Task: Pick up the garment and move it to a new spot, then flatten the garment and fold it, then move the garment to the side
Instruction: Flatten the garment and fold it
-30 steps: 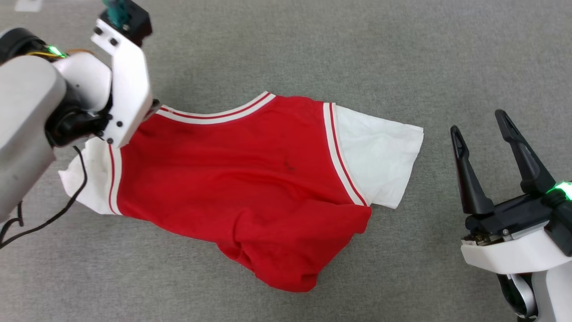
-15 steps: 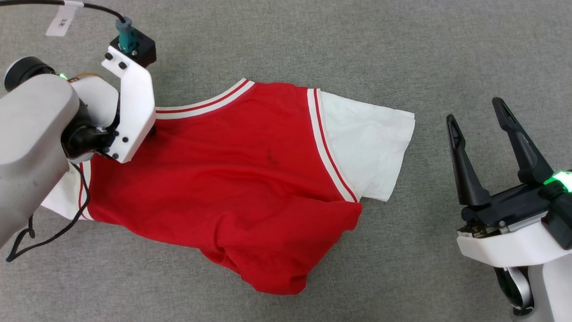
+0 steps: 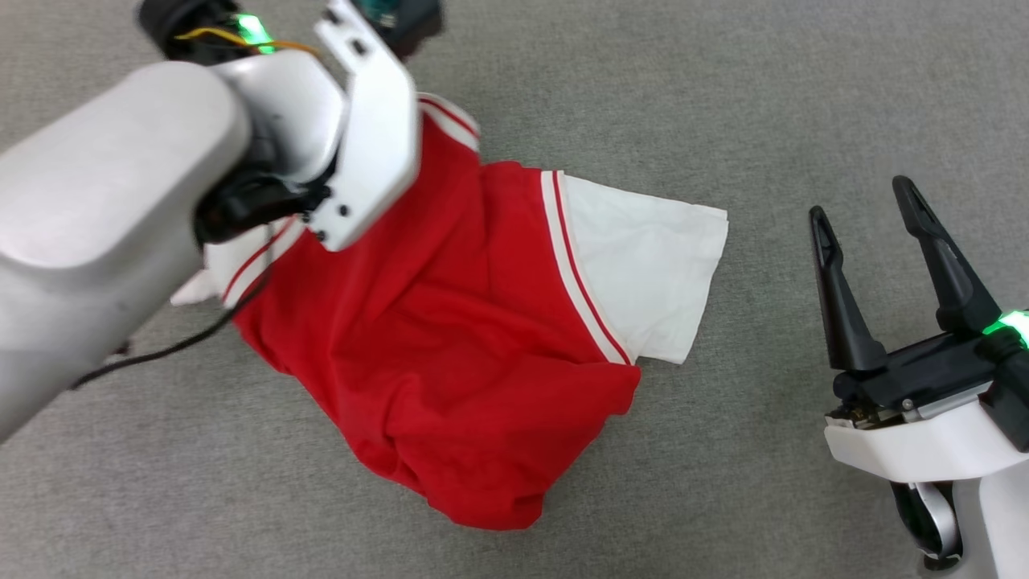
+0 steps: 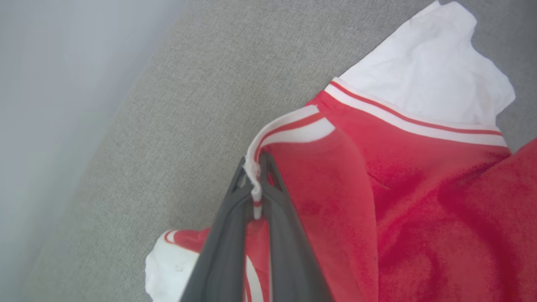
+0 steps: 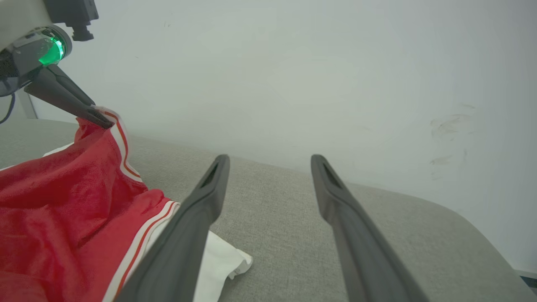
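Note:
The garment (image 3: pixel 450 322), red with white sleeves and red-white striped trim, lies bunched on the grey surface, its neckline corner raised. In the left wrist view my left gripper (image 4: pixel 255 184) is shut on the striped neckline trim (image 4: pixel 289 130), with a pinch of white edge between the fingertips. In the right wrist view the same grip (image 5: pixel 100 119) holds the garment (image 5: pixel 50 201) up off the surface. In the head view the left wrist bracket (image 3: pixel 370 137) hides those fingers. My right gripper (image 3: pixel 860 199) stands open to the right of the white sleeve (image 3: pixel 643 273), nothing between its fingers (image 5: pixel 201 209).
The work surface is a grey fabric-covered top (image 3: pixel 723 96). A pale wall (image 5: pixel 293 63) runs just beyond its far edge, and the edge curves away at the right (image 5: pixel 461 218). A black cable (image 3: pixel 161 350) hangs from the left arm over the surface.
My left gripper has shut on the neckline trim and lifted it up and to the right, pulling the left side of the garment into a bunch. The right gripper stays put.

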Robot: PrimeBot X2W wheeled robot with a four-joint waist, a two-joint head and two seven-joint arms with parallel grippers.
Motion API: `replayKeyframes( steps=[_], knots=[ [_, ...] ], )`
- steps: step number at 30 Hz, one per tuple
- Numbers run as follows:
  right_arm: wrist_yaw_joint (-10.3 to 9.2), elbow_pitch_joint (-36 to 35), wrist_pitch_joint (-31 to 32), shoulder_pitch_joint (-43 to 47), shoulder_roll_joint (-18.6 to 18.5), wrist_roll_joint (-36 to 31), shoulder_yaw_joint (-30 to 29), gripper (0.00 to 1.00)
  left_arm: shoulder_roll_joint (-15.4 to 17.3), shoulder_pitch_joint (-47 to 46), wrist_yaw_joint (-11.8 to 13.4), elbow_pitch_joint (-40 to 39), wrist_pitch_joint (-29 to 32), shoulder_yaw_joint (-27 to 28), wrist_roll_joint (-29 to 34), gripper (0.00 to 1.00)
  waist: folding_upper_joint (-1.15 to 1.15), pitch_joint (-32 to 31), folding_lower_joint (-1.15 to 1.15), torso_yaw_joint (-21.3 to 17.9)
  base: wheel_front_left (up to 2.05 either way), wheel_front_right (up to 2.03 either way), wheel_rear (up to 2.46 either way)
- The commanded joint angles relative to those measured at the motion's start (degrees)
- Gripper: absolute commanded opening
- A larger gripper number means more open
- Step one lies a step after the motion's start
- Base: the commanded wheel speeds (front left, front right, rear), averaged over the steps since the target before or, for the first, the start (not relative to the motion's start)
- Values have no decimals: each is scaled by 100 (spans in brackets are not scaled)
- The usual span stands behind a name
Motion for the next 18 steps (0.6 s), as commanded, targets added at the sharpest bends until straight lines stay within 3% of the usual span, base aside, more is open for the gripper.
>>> replayKeyframes(
  steps=[1, 8, 12, 16, 17, 18],
  knots=[
    [-6, -26, -11, -31, 48, 0, 26, 100, -136, -77, 2, -55, -37, -20, 78, 0, 0, 56, 0, -65, 0, 0, 0],
    [-6, 33, -11, -190, 151, 23, 145, 100, -675, 525, 1, 172, 187, -53, 378, 0, 0, 296, 0, -348, 0, 0, 0],
    [-6, 70, -11, -253, 212, 33, 174, 100, -760, 1011, 1, 308, 570, -49, 609, 0, 0, 379, 0, -480, 0, 0, 0],
    [-6, 94, -11, -241, 237, 9, 130, 100, -805, 1271, -4, 420, 484, -101, 607, 0, 0, 352, 0, -490, 0, 0, 0],
    [-6, 103, -11, -222, 236, -1, 116, 100, -800, 1216, -4, 420, 435, -96, 692, 33, 0, 322, 0, -473, 0, 0, 0],
    [-6, 105, -11, -201, 233, -9, 104, 100, -792, 1121, -4, 423, 330, -86, 713, 100, 0, 288, 0, -453, 0, 0, 0]
  ],
)
